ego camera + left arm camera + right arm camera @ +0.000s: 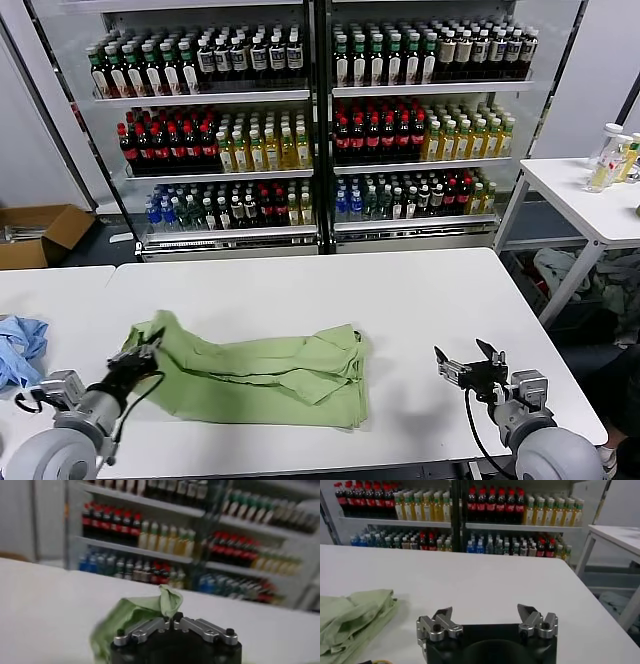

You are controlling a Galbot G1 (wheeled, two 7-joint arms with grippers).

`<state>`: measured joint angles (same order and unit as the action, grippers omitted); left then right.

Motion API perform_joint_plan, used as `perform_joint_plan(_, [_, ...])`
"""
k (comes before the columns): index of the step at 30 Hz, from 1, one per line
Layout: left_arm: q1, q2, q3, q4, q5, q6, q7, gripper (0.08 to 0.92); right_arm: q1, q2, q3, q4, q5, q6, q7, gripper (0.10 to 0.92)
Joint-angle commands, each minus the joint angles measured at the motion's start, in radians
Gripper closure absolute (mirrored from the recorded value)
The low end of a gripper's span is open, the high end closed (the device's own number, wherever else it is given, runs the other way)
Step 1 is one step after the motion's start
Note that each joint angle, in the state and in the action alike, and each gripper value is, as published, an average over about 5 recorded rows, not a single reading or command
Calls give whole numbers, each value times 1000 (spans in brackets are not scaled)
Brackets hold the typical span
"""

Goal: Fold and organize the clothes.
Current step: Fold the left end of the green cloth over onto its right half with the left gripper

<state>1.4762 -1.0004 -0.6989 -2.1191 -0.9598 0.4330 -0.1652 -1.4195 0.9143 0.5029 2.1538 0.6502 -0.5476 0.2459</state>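
Observation:
The light green shirt lies partly folded on the white table, spread from its left part to the middle. My left gripper is shut on the shirt's left edge and holds a pinch of green cloth lifted between its fingertips; the left gripper shows this in its wrist view. My right gripper is open and empty near the table's front right, well clear of the shirt; it also shows in the right wrist view, with the shirt's edge off to one side.
A light blue garment lies at the table's far left edge. Shelves of bottles stand behind the table. A second white table with bottles stands at the right. A cardboard box sits on the floor at left.

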Motion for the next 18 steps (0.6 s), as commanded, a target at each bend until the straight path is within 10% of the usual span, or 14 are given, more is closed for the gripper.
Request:
perform_joint_plan(1, [-29,-86,219,-128,-278,1,17,909,15,-3,-8,-6,-1,2,0,203])
perform_joint_plan(18, [-224,-211,545,55,-92,-23,-19,909,62,-12,-37,-44,1,2,3,202])
